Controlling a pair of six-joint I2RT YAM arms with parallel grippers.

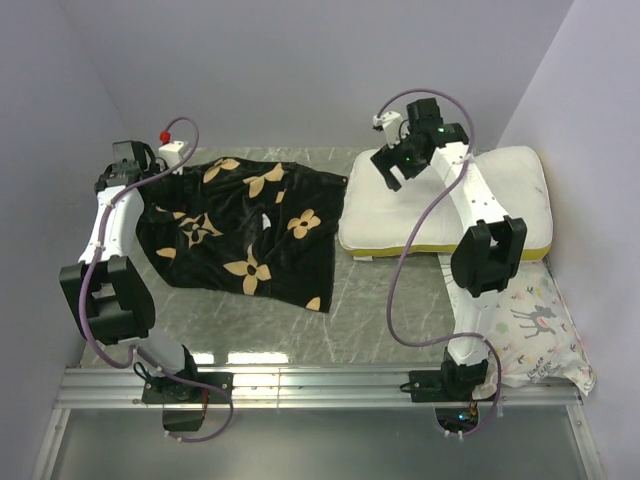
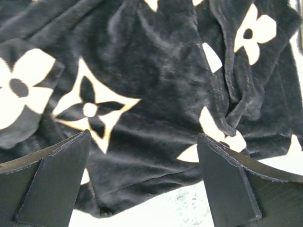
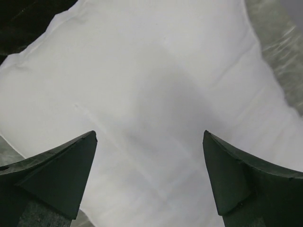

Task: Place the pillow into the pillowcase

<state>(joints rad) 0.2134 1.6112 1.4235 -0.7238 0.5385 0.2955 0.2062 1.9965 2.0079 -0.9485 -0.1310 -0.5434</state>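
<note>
Black plush is seen beneath the left end effector [image 2: 143, 142], which is spread fully wide with nothing held, hung over the pillowcase [image 1: 245, 235] crumpled on the left half of the bench [image 1: 380, 310]. The right end effector [image 3: 149, 135], equally wide and empty, is poised above the pillow [image 1: 520, 175], just beside the case. Soft, light, squashy handling is expected. A pillow corner is judged best pinched, and the limp case gripped at its hem.

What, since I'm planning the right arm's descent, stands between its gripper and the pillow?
Nothing visible. The right gripper is open above the pillow, with only bare white fabric below it. The pillowcase lies beside the pillow, no object between them.
</note>
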